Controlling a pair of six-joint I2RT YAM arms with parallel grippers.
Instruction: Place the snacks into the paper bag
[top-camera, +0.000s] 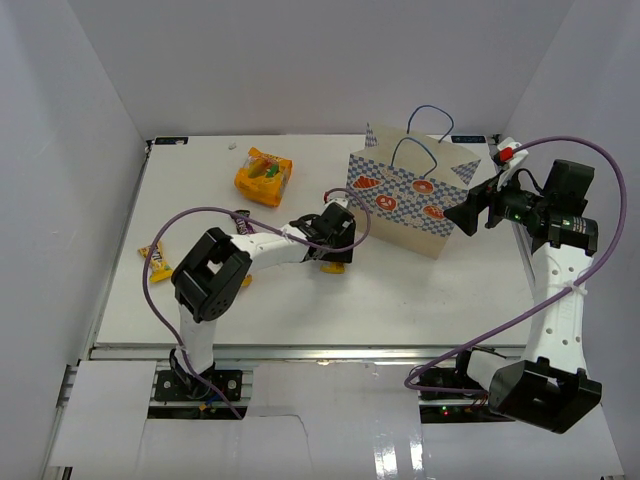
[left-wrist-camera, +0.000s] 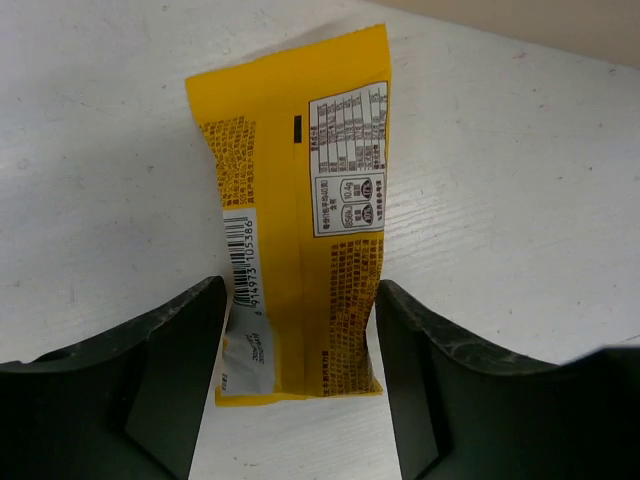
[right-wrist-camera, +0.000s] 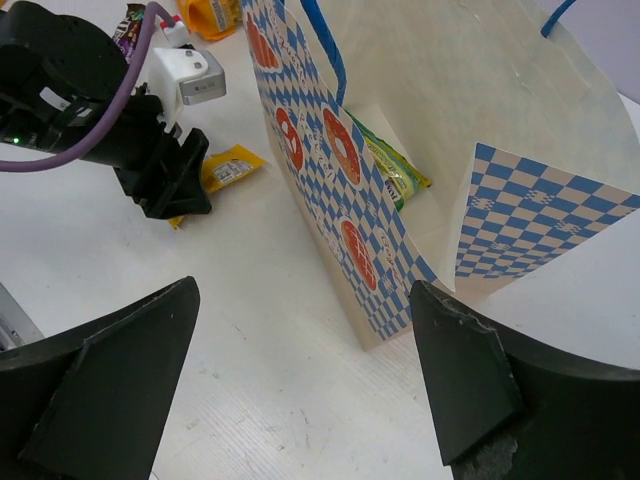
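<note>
One overhead view, two wrist views.
The top camera looks down over the whole counter (top-camera: 300, 310); the left wrist sits close above the yellow bar wrapper (left-wrist-camera: 290, 200), which the right wrist, facing the paper bag (right-wrist-camera: 340, 200), also sees.

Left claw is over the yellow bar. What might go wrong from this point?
The left claw, open, straddles only one end of the flat bar; it may swing or slip when lifted. The right claw is open, not holding the bag, so a bump could tip it. The handles arch over its mouth and might snag the bar.
</note>
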